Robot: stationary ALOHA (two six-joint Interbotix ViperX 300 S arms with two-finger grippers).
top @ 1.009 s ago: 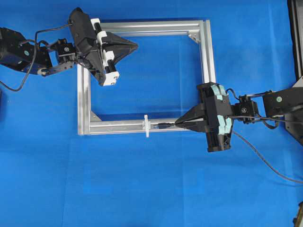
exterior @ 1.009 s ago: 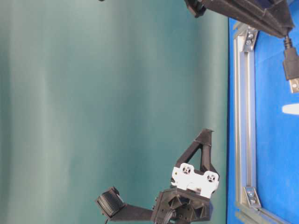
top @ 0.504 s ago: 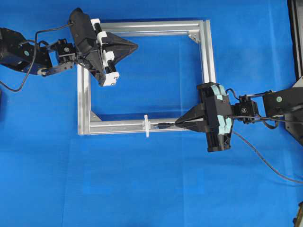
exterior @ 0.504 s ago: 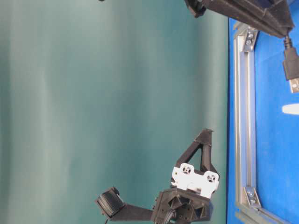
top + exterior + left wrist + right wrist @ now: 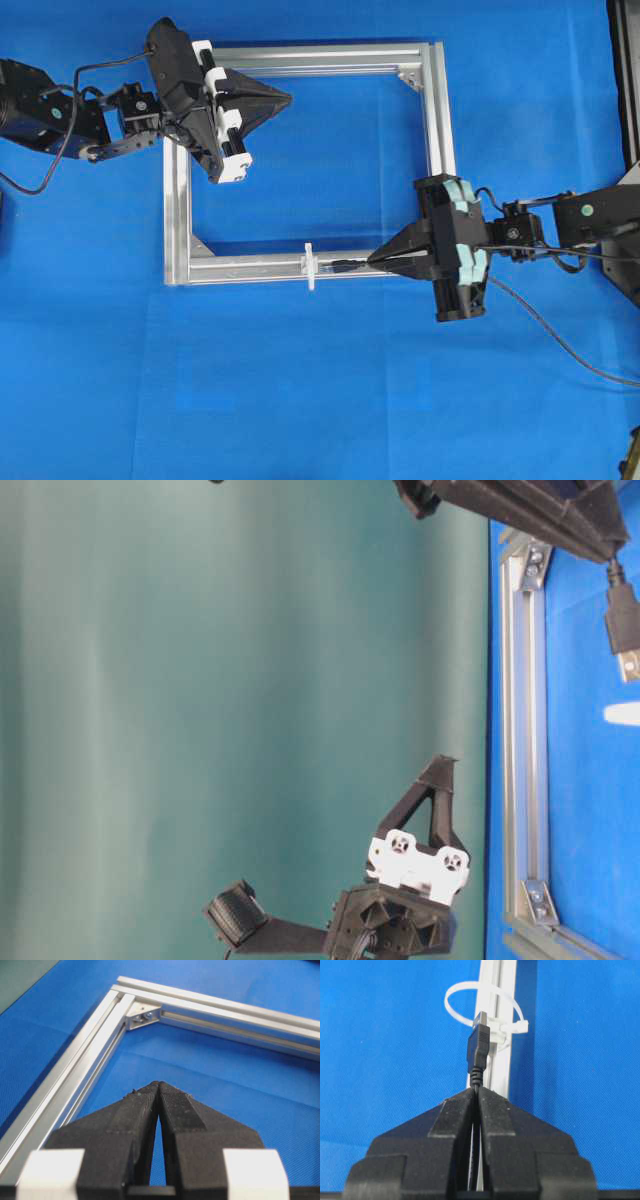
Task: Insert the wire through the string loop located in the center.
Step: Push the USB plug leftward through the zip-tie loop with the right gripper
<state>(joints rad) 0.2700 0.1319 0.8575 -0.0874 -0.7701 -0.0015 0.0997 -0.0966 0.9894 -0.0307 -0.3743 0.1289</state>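
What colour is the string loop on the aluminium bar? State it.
White; the string loop shows best in the right wrist view, just ahead of the wire.

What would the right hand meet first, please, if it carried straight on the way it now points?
Probably the string loop: the right hand holds the wire with its plug aimed at the loop along the aluminium bar. Depth is unclear, so the plug might clip the loop's rim.

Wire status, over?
Right gripper shut on wire, plug short of string loop. Left gripper shut, empty, above frame's far corner. Path clear.
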